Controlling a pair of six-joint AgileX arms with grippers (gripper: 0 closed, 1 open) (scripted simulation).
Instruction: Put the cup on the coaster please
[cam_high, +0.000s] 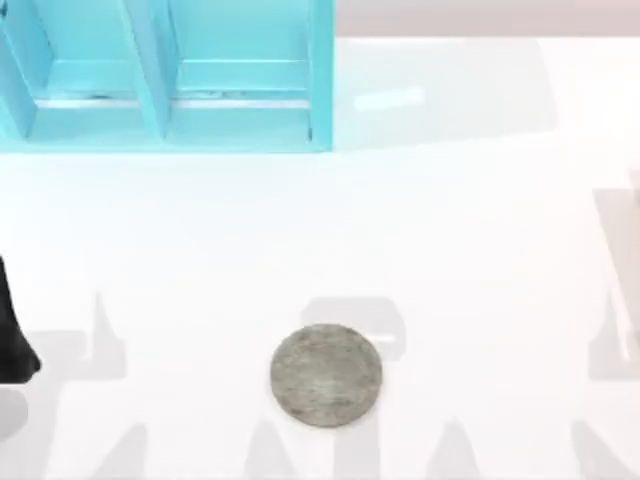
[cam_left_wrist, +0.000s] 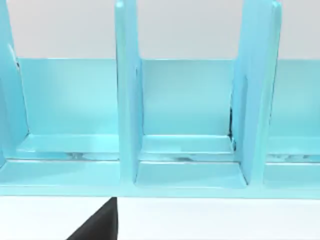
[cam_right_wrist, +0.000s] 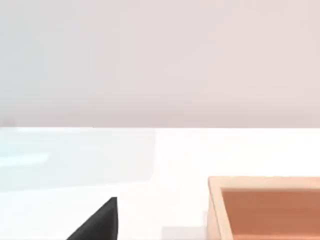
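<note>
We count one coaster (cam_high: 326, 375) on the table (cam_high: 480, 260). We see one blue rack (cam_high: 170, 75) at the back left; its dividers (cam_left_wrist: 127, 95) number two in the left wrist view. One tan box (cam_right_wrist: 265, 207) appears in the right wrist view.
</note>
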